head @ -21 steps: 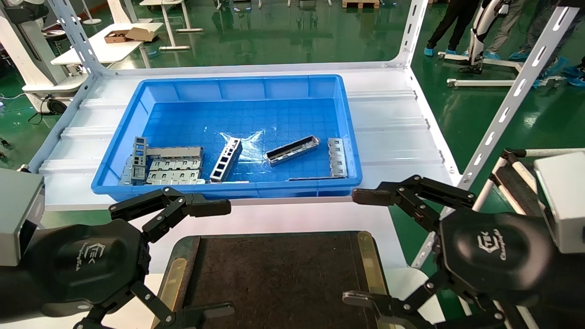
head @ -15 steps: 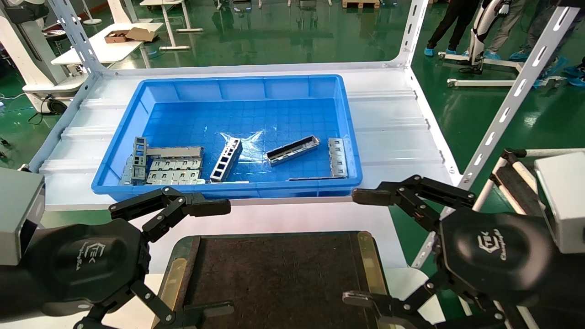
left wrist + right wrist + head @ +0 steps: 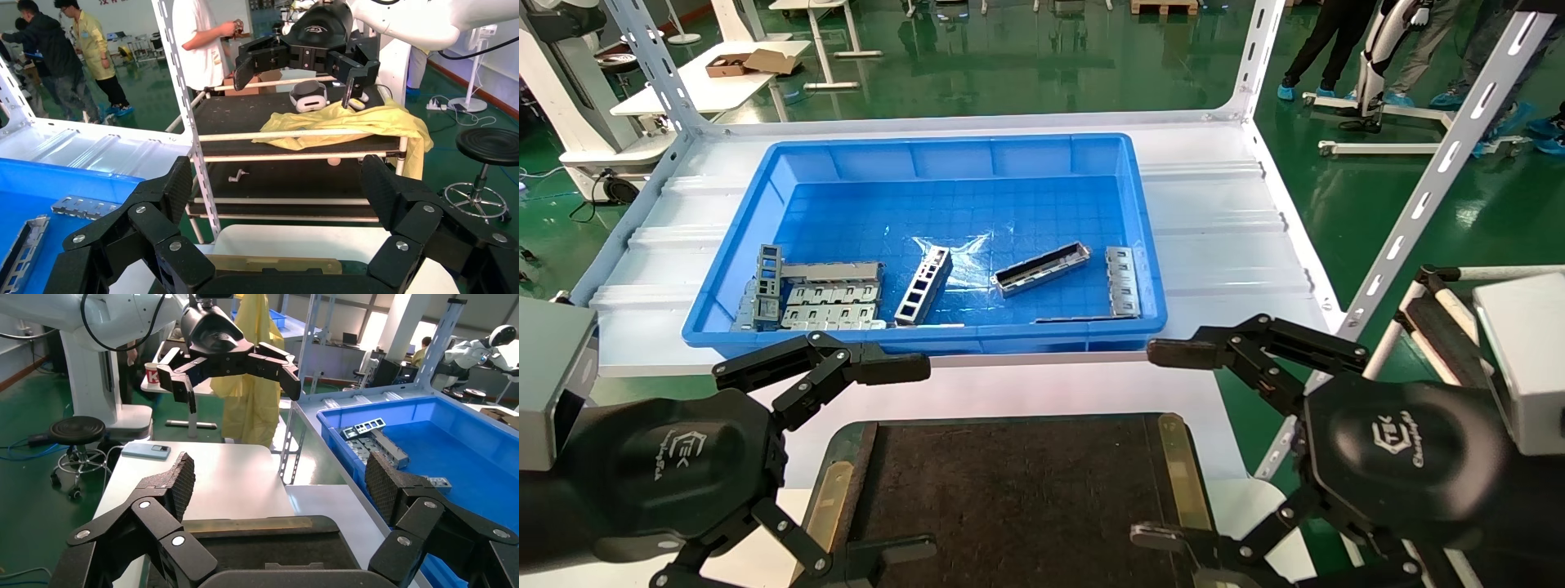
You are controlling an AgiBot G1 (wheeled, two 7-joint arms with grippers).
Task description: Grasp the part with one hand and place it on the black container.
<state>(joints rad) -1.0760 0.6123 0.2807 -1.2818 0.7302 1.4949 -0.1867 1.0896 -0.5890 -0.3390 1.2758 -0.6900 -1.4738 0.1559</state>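
The part (image 3: pixel 1042 268), a narrow grey trough-shaped bar, lies slanted on the floor of the blue bin (image 3: pixel 723 245), right of centre. The black container (image 3: pixel 1009 490), a flat dark tray with brass-coloured strips, sits at the table's near edge. It also shows in the right wrist view (image 3: pixel 269 545). My left gripper (image 3: pixel 925 457) is open and empty over the tray's left edge. My right gripper (image 3: pixel 1148 445) is open and empty over the tray's right edge. Both hang well short of the bin. Each wrist view shows its own fingers spread wide, left (image 3: pixel 276 184) and right (image 3: pixel 280 478).
In the bin lie a ladder-like bar (image 3: pixel 923 286), a pile of slotted plates (image 3: pixel 821 302) at the left and one plate (image 3: pixel 1122 282) at the right. White shelf posts (image 3: pixel 1418 188) rise at the corners. A cart (image 3: pixel 294 122) stands to the right.
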